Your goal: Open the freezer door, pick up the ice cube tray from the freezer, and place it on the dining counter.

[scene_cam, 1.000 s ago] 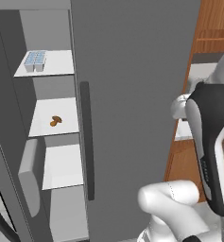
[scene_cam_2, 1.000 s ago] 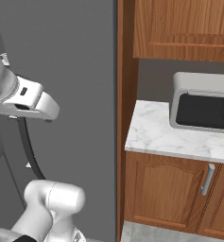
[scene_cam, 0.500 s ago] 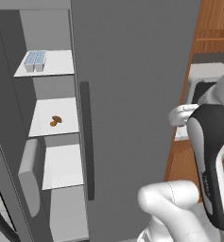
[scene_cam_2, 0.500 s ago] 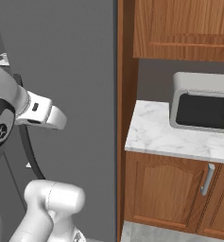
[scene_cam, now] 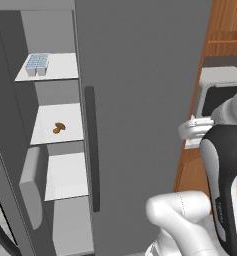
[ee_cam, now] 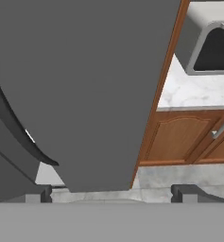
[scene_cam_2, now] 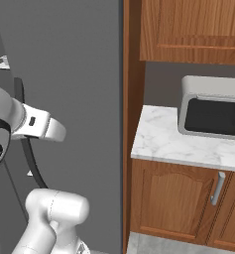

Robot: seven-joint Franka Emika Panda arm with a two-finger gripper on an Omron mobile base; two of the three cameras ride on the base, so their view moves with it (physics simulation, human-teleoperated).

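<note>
Freezer (scene_cam: 55,150) stands open, white shelves visible. Ice cube tray (scene_cam: 37,64), pale blue, sits on the top shelf (scene_cam: 60,70) toward its left side; small brown food item (scene_cam: 59,128) on the shelf below. Plain grey door (scene_cam: 140,100) with dark vertical handle (scene_cam: 91,165) is shut. End effector (ee_cam: 111,194) has its jaws spread wide, holding nothing, facing the grey door and floor. Microwave (scene_cam_2: 213,111) sits on the small marble table (scene_cam_2: 173,144) over wood cabinets.
</note>
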